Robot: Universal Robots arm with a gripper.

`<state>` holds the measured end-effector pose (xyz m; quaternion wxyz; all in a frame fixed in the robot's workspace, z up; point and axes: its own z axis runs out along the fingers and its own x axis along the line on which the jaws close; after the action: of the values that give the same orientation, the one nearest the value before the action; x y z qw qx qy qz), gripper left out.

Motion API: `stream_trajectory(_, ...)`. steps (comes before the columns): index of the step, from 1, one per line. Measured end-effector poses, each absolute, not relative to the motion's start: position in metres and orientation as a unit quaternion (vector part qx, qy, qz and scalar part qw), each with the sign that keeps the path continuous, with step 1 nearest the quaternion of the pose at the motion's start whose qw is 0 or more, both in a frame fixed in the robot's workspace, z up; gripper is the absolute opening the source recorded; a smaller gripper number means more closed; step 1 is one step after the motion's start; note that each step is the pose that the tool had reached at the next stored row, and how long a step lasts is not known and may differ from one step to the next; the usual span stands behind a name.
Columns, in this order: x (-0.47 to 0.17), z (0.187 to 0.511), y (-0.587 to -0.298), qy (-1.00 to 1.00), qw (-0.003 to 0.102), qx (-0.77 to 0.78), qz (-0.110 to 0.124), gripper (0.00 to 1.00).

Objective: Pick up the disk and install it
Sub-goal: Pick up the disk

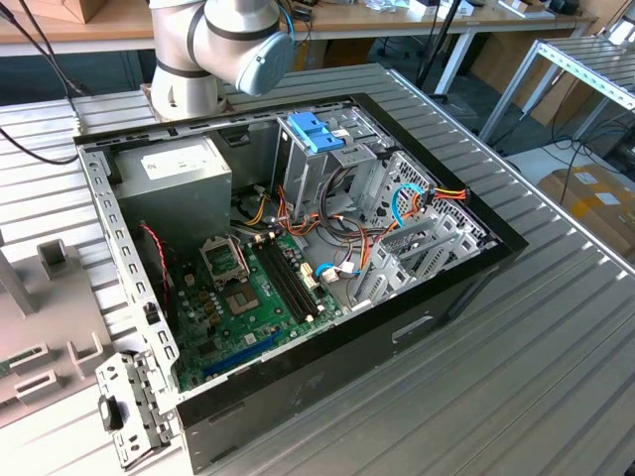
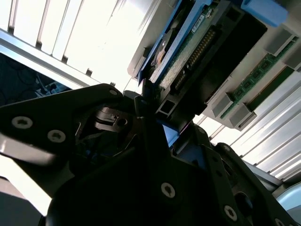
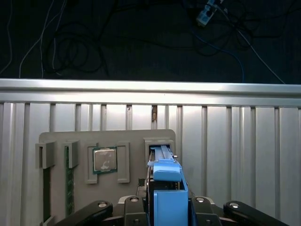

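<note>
The disk [image 3: 167,190], dark with bright blue rails and a blue end tab, stands on end between my fingers in the first wrist view. Its far end sits at a rectangular slot of the grey holder plate [image 3: 108,139]. My gripper [image 3: 167,209] presses against both sides of it, shut on it. In the second wrist view the disk [image 2: 202,52] shows its circuit-board face and connector, with the gripper [image 2: 155,113] clamped at its near end. The open computer case [image 1: 466,273] lies on the table in the exterior view, its drive cage [image 1: 332,169] under a pale-blue latch [image 1: 316,129].
The holder plate also carries a processor chip [image 3: 104,160] and memory sticks [image 3: 69,181]. The ribbed metal table [image 3: 244,141] ends at a rail, with dark floor and cables beyond. The arm's base [image 1: 213,50] stands behind the case. A loose metal bracket [image 1: 129,407] lies by the case's near corner.
</note>
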<state>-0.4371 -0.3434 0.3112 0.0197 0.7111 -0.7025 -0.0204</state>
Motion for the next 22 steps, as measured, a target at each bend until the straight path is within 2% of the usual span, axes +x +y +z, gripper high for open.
stream_trajectory(22, -0.437, 0.331, -0.343, -0.702, 0.02, 0.711, -0.02, 0.37)
